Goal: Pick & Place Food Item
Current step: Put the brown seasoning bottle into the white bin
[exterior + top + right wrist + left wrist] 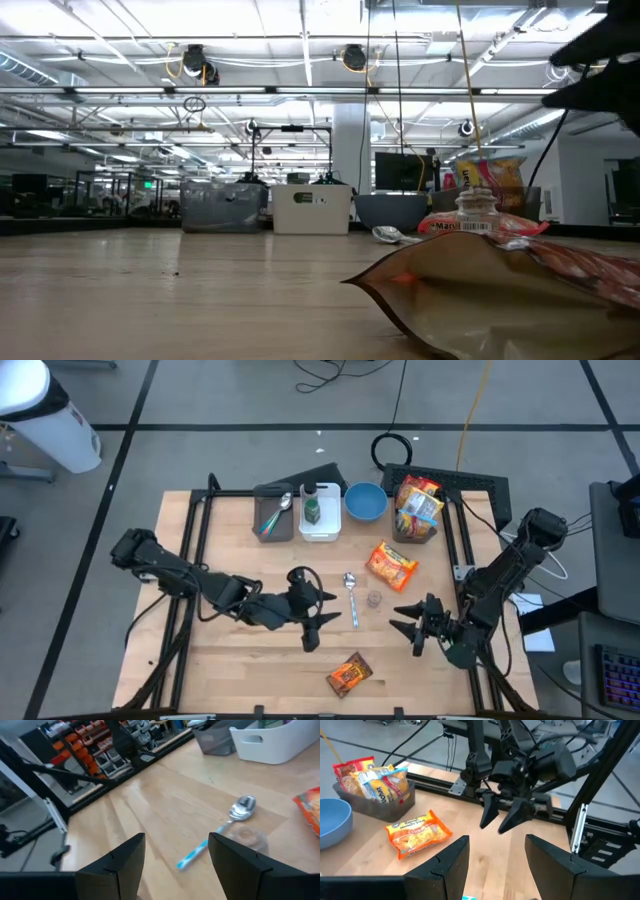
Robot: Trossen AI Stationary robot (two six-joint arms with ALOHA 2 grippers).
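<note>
Noodles in an orange, crinkly plastic packet [391, 565] look the likeliest food item to pick, though the task names none; the packet lies flat on the wooden table [200, 670], just in front of the dark bin of snack packets [417, 510], between the two arms and touched by neither. A second candidate, the small brown foil pouch [349, 676], lies near the table's front edge, so the first risk is simply going for the wrong item. The packet is thin and slippery, and a grab from above could pinch only the film or push it sideways. A small clear plastic cup [374, 599] and a metal spoon with a light blue handle [351, 596] sit just beside the approach path and could be knocked over or swept along.

The left gripper [311, 612] hovers over mid-table beside the spoon, its fingers partly spread and empty. The right gripper [417, 622] hangs near the right edge, also spread apart and holding nothing, and well short of the packet.
</note>
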